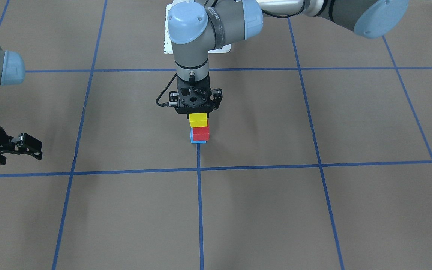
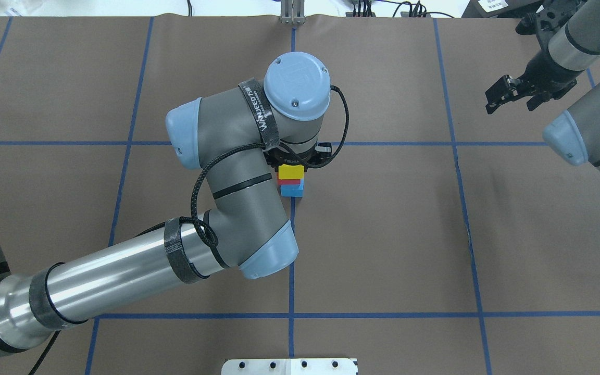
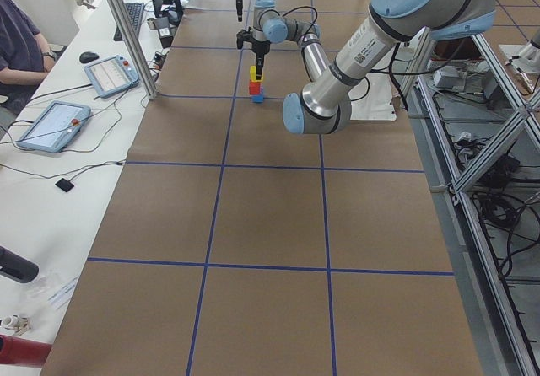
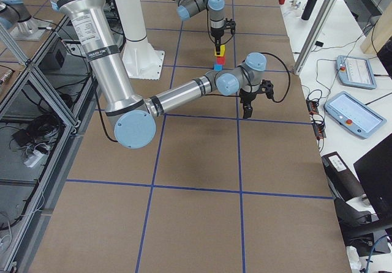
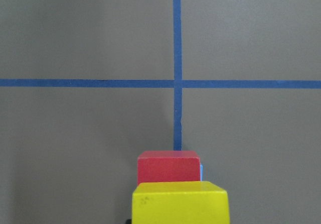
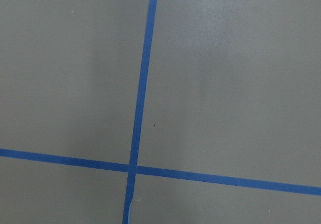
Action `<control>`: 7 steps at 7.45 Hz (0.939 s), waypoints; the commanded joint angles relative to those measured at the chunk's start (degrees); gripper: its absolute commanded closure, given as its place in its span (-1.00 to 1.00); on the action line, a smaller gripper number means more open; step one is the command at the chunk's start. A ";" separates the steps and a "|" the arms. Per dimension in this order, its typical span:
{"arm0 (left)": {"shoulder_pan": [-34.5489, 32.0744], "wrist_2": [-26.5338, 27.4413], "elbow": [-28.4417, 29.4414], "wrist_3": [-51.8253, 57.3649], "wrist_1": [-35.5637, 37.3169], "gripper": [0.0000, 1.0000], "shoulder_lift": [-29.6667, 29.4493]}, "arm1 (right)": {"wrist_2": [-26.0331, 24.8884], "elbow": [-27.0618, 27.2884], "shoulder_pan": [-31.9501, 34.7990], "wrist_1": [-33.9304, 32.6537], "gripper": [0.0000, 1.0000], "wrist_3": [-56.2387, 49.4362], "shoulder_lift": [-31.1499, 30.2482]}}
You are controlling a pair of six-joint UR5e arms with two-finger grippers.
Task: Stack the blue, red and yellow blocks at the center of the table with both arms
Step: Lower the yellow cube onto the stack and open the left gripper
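Overhead exterior view gives me the whole table [image 2: 394, 234]. The left arm [image 2: 123, 271] reaches across it to the middle, while the right arm [image 2: 586, 125] hangs at the far right side, well apart from the work. The right gripper [image 2: 511, 99] has its fingers apart and carries nothing. The left gripper [image 1: 196, 107] stands directly over the stack. Its fingers clamp the top cube.

The three blocks make one column on the middle tape line [image 2: 292, 250], near a crossing: the blue block [image 1: 197, 141] on the table, the red block [image 1: 201, 133] on it, and the yellow block [image 1: 198, 120] on top. I judge the stacking nearly done. What is left is to let go and to lift the arm away without pushing the column.

The overhead view hides the left gripper under the wrist. The front-facing view shows its body right at the yellow top, and also that the yellow sits a little sideways from the red. The left wrist camera sees yellow and red, but only a thin edge of blue. The right wrist camera sees only tape lines.
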 commanded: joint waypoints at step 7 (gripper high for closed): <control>-0.11 -0.18 0.27 -0.35 -0.79 0.85 0.28 | 0.14 0.09 0.21 0.00 -1.00 -0.09 0.07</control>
